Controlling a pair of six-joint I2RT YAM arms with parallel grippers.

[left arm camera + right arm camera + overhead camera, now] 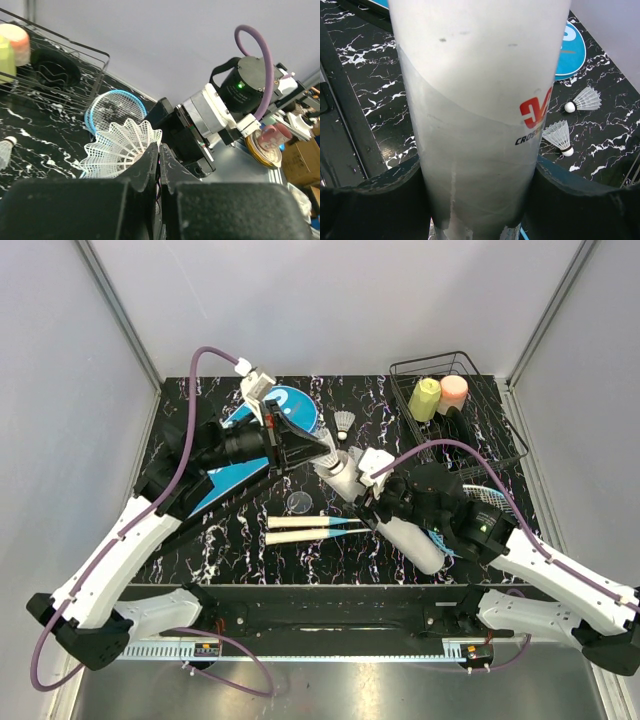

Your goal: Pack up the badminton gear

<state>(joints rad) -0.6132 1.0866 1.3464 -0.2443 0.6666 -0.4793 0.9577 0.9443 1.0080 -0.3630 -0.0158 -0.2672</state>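
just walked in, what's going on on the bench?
Badminton pack-up, partway through. The right gripper is clamped around the white tube. The left gripper pinches a shuttlecock close to the tube's far end, not yet inside. Two loose shuttlecocks lie on the table. Both rackets and the blue cover are still unpacked.

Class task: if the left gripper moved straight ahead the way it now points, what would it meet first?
Probably the near end of the white tube, held by the right gripper. The left gripper, shut on a shuttlecock, points toward it in the top view; exact depth is unclear.
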